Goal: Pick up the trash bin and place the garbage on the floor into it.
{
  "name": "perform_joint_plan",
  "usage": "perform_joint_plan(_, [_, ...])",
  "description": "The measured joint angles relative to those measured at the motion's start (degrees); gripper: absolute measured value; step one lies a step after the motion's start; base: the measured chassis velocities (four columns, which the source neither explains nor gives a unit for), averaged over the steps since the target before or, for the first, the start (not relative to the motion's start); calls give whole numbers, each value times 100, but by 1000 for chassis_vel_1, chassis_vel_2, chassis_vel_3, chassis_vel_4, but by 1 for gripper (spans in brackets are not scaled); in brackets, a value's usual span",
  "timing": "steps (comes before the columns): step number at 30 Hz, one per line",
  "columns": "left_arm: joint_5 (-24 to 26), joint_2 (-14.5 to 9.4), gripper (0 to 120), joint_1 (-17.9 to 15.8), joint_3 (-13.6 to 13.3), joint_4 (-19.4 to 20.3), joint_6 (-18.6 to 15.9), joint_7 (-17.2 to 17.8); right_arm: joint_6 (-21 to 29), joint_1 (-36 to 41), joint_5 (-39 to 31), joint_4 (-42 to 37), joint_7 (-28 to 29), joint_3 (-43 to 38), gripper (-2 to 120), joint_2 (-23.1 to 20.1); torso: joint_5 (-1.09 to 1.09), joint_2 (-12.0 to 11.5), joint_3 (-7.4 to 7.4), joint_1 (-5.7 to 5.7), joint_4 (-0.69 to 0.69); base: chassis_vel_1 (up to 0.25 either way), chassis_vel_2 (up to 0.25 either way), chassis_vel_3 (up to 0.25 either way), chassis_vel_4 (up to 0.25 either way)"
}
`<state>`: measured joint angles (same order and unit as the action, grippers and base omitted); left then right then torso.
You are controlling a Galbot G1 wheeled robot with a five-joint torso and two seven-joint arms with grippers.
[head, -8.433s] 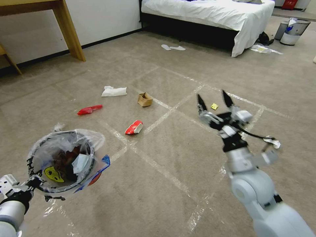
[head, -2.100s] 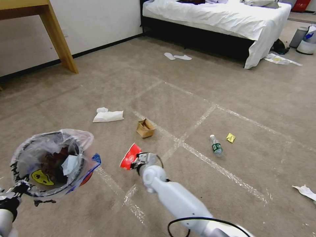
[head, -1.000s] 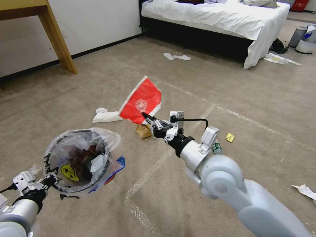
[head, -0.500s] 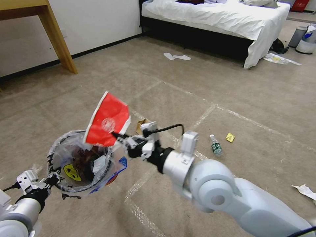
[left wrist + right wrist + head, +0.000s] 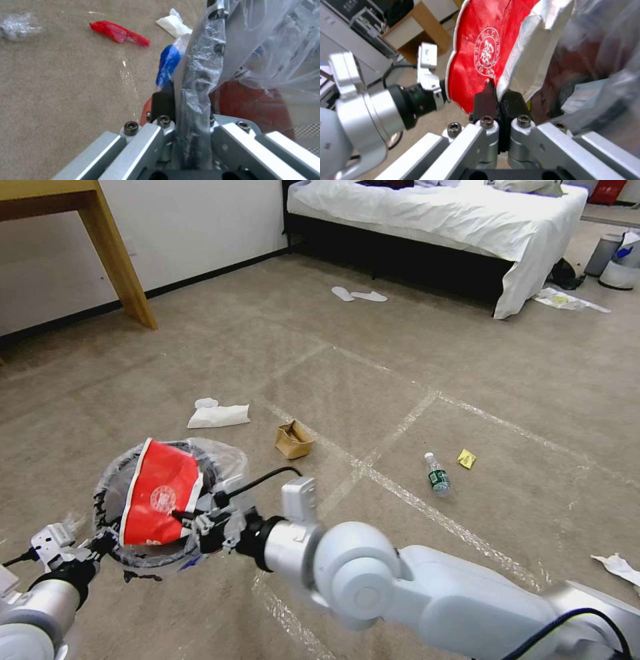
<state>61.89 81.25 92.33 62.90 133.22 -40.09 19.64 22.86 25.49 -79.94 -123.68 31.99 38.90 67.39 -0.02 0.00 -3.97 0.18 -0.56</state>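
Right hand [image 5: 190, 520] is pinched tight on the lower edge of a red-white wrapper [image 5: 160, 493], holding it upright over the mouth of the trash bin [image 5: 110, 497]; the wrapper's foot sits inside the black rim and its top stands clear above it. In the right wrist view the two dark fingertips [image 5: 485, 100] press together with the wrapper's [image 5: 480, 45] white-lined edge between them, and the bin's clear liner [image 5: 603, 50] bulges close beside. Left hand [image 5: 80, 553] is closed over the bin's near rim, holding the bin off the carpet [image 5: 373, 360] at the lower left of the head view; in the left wrist view the rim and crumpled liner [image 5: 196, 75] run between its fingers [image 5: 161, 105], with blue plastic edge [image 5: 168, 65] just past them.

Carpet around the bin is open on its far side and to the right; the right arm's forearm crosses the near floor. Tape lines [image 5: 413, 413] cross the middle.

Counted on the floor: one white tissue wad [image 5: 219, 415] beyond the bin, one small brown cardboard box [image 5: 293, 440] to its right, one clear bottle [image 5: 438, 475] with a green label, one yellow scrap [image 5: 467, 459] just beside the bottle, and one white scrap [image 5: 617, 565] near the right edge. One more red wrapper [image 5: 118, 32] lies on the carpet in the left wrist view. Two white slippers [image 5: 360, 295] lie near the bed [image 5: 467, 220], well apart from everything else.
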Motion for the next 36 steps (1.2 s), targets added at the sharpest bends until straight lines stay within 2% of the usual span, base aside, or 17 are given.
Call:
perform_joint_plan(7, [43,-19,1,-2,19,17,-1,11,1,-228,190,581,-49,359,0,405,1,0,0,0,1,0,0,0,0])
perform_joint_plan(21, [44,-13,1,-5,18,-12,0,-20,-115,-547,536,1486,-225,519,0,731,1,0,0,0,1,0,0,0,0])
perform_joint_plan(36, [33,9,1,6,36,-30,14,-36,-166,-706,657,1838,-323,546,0,865,1,0,0,0,1,0,0,0,0])
